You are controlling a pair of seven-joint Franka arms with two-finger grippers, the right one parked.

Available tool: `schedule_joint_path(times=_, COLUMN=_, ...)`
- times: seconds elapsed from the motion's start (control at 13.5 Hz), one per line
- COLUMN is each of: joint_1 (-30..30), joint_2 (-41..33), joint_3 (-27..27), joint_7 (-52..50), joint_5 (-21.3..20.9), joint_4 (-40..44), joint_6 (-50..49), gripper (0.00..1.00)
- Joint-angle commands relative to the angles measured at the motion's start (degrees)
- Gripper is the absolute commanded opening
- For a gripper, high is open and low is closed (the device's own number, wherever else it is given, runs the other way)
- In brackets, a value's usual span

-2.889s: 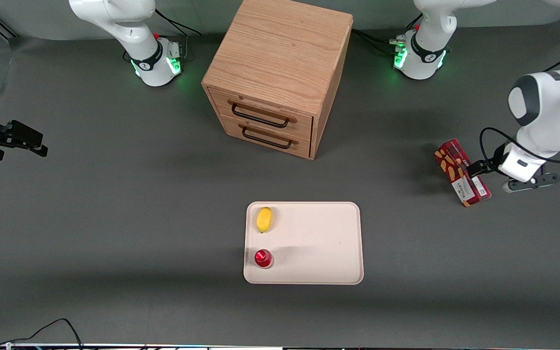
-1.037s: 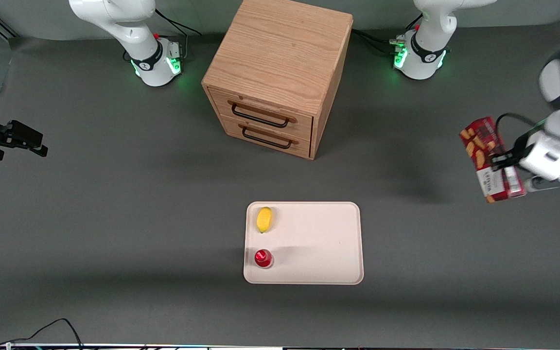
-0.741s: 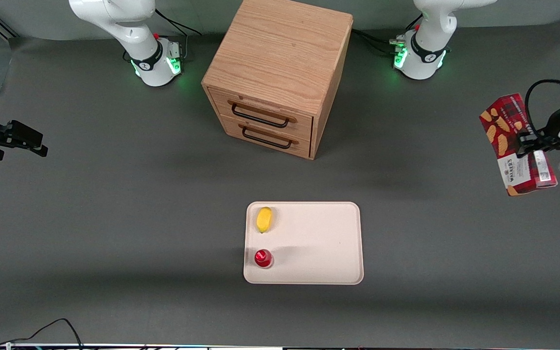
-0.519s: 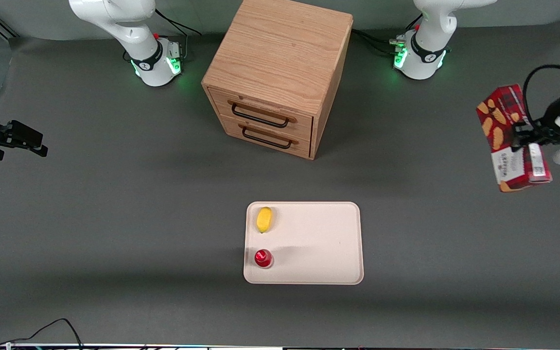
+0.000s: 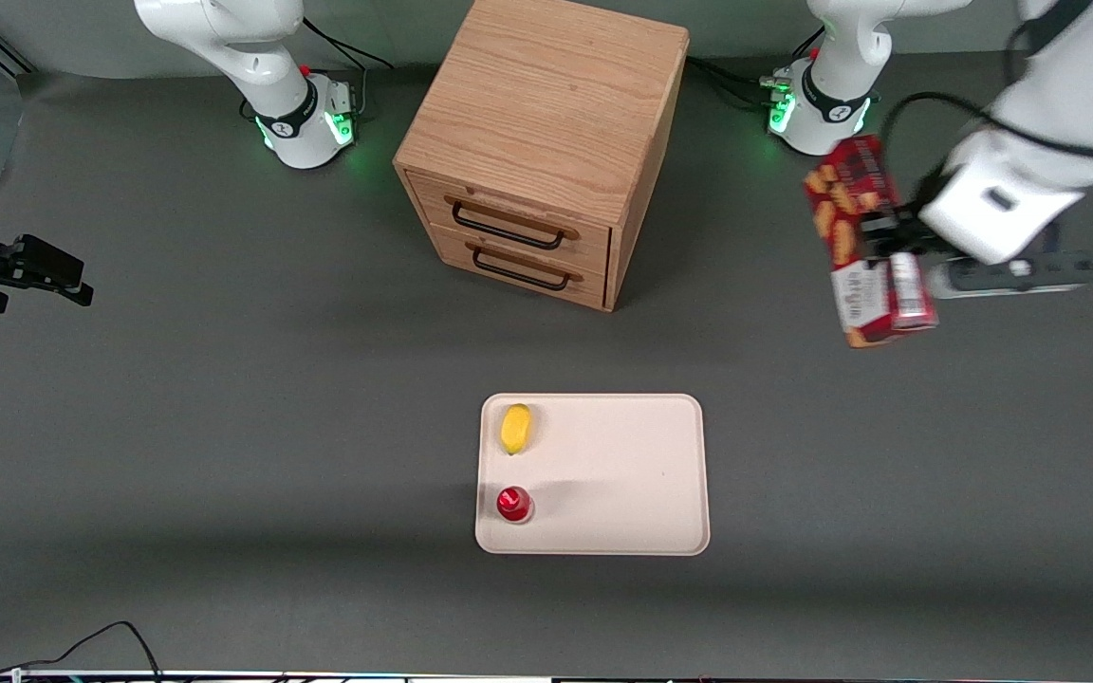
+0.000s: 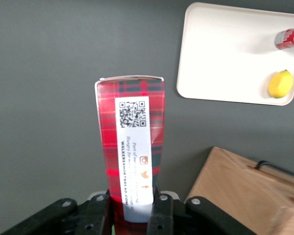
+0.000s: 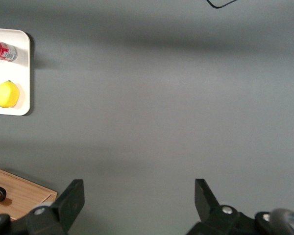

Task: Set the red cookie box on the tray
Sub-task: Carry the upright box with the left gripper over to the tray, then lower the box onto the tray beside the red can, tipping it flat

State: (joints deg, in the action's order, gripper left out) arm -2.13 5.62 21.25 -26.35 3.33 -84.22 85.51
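The red cookie box is a long dark-red plaid carton with cookie pictures and a white label. It hangs in the air toward the working arm's end of the table, farther from the front camera than the tray. My gripper is shut on the box about halfway along it. The wrist view shows the box clamped between both black fingers, its narrow side with a QR code facing the camera. The cream tray lies flat on the grey table, nearer the front camera; it also shows in the wrist view.
A yellow lemon and a small red can sit on the tray along its edge nearest the parked arm. A wooden two-drawer cabinet stands farther from the front camera than the tray. The left arm's base sits by the table's back edge.
The gripper lifted the cookie box off the table, swung it up and outward, and has now carried it back inward toward the cabinet. The tray's contents have not moved.
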Motion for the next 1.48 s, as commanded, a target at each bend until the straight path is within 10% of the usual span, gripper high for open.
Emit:
schedule_joint_path(times=0.0, joint_1=4.22, joint_2=7.45, joint_3=3.27, joint_7=-13.68, joint_5=-2.35, joint_4=5.98, joint_6=1.23, gripper=0.0)
schedule_joint_path(times=0.96, joint_1=15.23, joint_2=35.51, joint_3=2.75, joint_7=-24.44, joint_5=-23.26, joint_4=13.47, joint_6=29.09, gripper=0.0)
schedule_joint_path(times=1.41, joint_1=15.05, joint_2=39.2, joint_3=0.02, joint_7=-24.97, joint_5=-23.63, joint_4=8.63, joint_6=40.51, gripper=0.0)
